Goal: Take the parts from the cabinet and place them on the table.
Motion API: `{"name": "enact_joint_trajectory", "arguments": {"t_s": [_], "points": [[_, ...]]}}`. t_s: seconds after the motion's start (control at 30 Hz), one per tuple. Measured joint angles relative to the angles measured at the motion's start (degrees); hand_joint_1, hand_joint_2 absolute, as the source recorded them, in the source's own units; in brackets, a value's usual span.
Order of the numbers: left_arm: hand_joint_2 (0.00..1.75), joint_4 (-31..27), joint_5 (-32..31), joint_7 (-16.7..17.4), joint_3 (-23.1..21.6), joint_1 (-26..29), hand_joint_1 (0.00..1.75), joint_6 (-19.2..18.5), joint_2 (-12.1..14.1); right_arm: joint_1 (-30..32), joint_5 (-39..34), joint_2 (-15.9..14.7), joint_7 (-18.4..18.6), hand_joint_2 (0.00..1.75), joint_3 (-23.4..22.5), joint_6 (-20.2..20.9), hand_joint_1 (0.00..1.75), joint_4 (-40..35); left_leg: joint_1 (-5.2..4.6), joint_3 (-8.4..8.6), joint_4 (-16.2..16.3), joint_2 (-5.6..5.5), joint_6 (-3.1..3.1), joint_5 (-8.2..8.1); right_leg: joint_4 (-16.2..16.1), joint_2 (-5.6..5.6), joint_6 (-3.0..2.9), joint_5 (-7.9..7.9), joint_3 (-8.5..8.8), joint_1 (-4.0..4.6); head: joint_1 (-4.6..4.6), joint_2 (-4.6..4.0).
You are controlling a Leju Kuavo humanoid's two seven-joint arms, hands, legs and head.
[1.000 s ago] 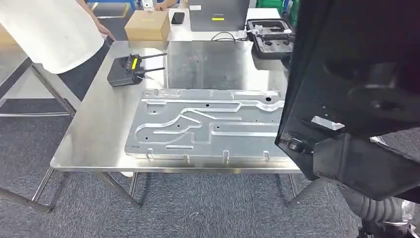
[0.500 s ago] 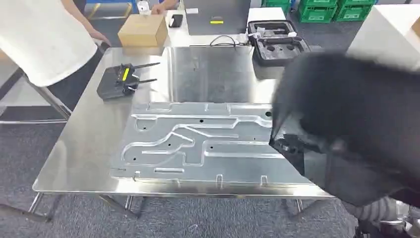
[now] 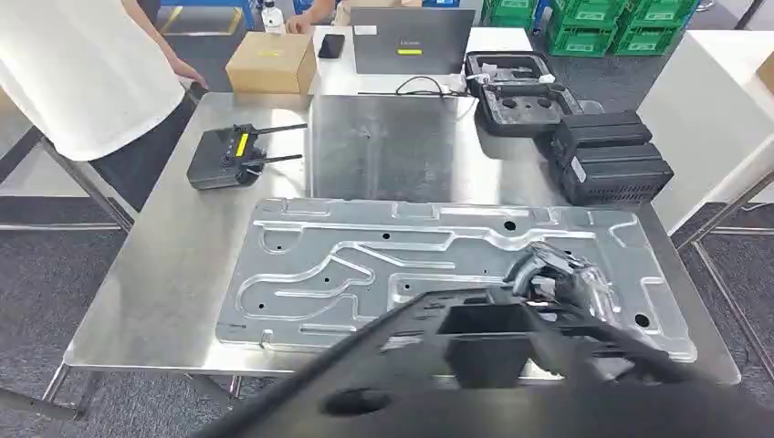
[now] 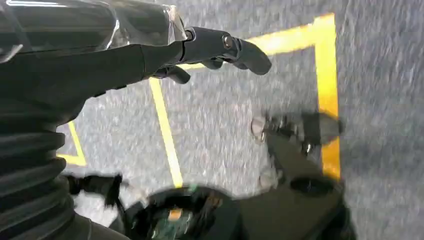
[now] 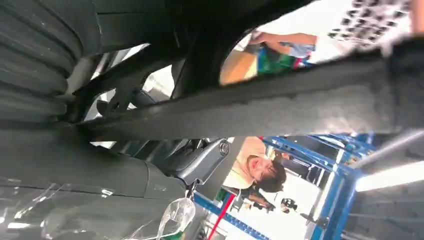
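Black part (image 3: 475, 351): we see it blurred and closest to the camera, lying across the near edge of the table (image 3: 173, 265) and the near side of the metal plate (image 3: 383, 265); we cannot tell whether it touches either. In the right wrist view it runs as a dark bar (image 5: 280, 107) right in front of the hand.
Right hand (image 3: 554, 274): wrapped in clear film, it sits on the top edge of the black part and grasps it; the part hides most of the fingers in the right wrist view (image 5: 100, 165).
Left hand (image 4: 150, 55): released, its fingers (image 4: 245, 50) stretched out and apart with nothing in them, hanging over grey carpet (image 4: 215, 115) marked with yellow tape (image 4: 167, 135).
Metal plate: a wide machined slab with grooves and holes, flat on the table.
Remote controller (image 3: 224, 157): beyond the plate, toward the table's left side, antennas pointing right.
Black boxes (image 3: 610, 157): stacked at the far right of the table.
Open case (image 3: 516, 87): just behind the boxes.
Cardboard box (image 3: 271, 53) and laptop (image 3: 411, 41): at the far edge.
Person (image 3: 91, 64): in a white top, standing at the far left corner.
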Motion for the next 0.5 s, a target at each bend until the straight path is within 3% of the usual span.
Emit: {"name": "enact_joint_trajectory", "arguments": {"t_s": [0.07, 0.1, 0.13, 0.17, 0.23, 0.27, 0.37, 0.43, 0.47, 0.5], "points": [[1.75, 0.00, 0.00, 0.11, -0.04, 0.08, 0.00, -0.02, -0.18, -1.88, 2.60, 0.53, 2.03, 1.75, 1.66, 1.75, 1.75, 1.88, -0.17, 0.06, 0.03, -0.05, 0.27, -0.20, 9.06, 0.03, 0.24, -3.40, -4.65, 0.05, 0.00, 0.00], [1.75, 0.00, 0.00, 0.55, -0.13, 0.15, 0.00, -0.02, -0.24, -2.80, 4.04, 0.92, 2.89, 1.75, 2.75, 2.65, 1.75, 2.99, -0.22, 0.14, 0.05, -0.13, 0.33, -0.28, 10.94, 0.02, 0.23, -3.29, -5.96, 0.05, 0.00, 0.00], [1.75, 0.00, 0.00, 0.74, -0.26, 0.20, 0.00, -0.02, -0.28, -3.53, 5.06, 1.31, 3.45, 1.75, 3.73, 3.49, 1.75, 3.91, -0.22, 0.31, 0.05, -0.26, 0.31, -0.44, 9.76, 0.02, 0.17, -1.96, -5.73, 0.06, 0.00, 0.00], [1.75, 0.00, 0.00, 0.94, -0.39, 0.21, 0.00, -0.02, -0.28, -4.39, 5.79, 1.68, 3.89, 1.75, 4.66, 4.35, 1.75, 4.79, -0.22, 0.60, 0.07, -0.45, 0.24, -0.65, 6.01, 0.02, 0.03, 0.57, -4.08, 0.06, 0.00, 0.00], [1.75, 0.00, 0.00, 1.27, -0.59, 0.20, 0.00, -0.02, -0.33, -6.23, 6.60, 2.45, 4.30, 1.75, 6.32, 5.73, 1.75, 6.49, -0.22, 1.35, 0.06, -0.70, -0.09, -1.16, -5.07, 0.02, -0.56, 6.30, 1.06, 0.13, 0.00, 0.00], [1.75, 0.00, 0.00, 1.51, -0.85, 0.15, 0.00, -0.02, -0.42, -7.42, 6.73, 2.86, 4.46, 1.75, 7.26, 6.43, 1.75, 7.72, -0.43, 1.25, 0.08, -0.69, -0.40, -1.37, -7.40, 0.07, -1.01, 5.72, 2.30, 0.53, -0.11, 0.00], [1.75, 0.00, 0.00, 1.79, -1.46, 0.18, 0.00, -0.02, -0.52, -10.43, 7.12, 5.05, 4.70, 1.75, 9.92, 8.04, 1.75, 11.07, -0.24, 1.02, -0.17, -0.66, -1.09, -1.41, -7.89, 0.11, -1.30, 5.82, 1.90, 1.08, -0.04, 0.00], [1.75, 0.00, 0.00, 1.81, -1.83, 0.13, 0.00, -0.11, -0.52, -12.52, 7.69, 6.55, 5.04, 1.75, 11.36, 8.78, 1.75, 13.26, -0.30, 0.90, -0.01, -0.62, -1.78, -1.96, -8.73, -0.10, -1.90, 6.12, 2.46, 0.16, 0.07, 0.00], [1.75, 0.00, 0.00, 1.79, -2.10, 0.07, 0.00, -0.11, -0.57, -13.68, 8.65, 7.34, 5.45, 1.75, 12.17, 9.13, 1.75, 14.46, -0.34, 0.18, 2.20, -0.48, -2.20, -3.16, -8.91, -0.21, -2.24, 5.98, 2.81, 0.05, -0.33, 0.00], [1.75, 0.00, 0.00, 1.81, -2.45, 0.10, 0.00, -0.11, -0.61, -14.94, 9.79, 8.05, 5.99, 1.75, 12.87, 9.38, 1.75, 15.54, -0.04, -1.92, 6.52, -0.48, -2.57, -5.15, -8.90, -0.27, -2.37, 5.92, 2.86, 0.03, -0.28, 0.00]]}}
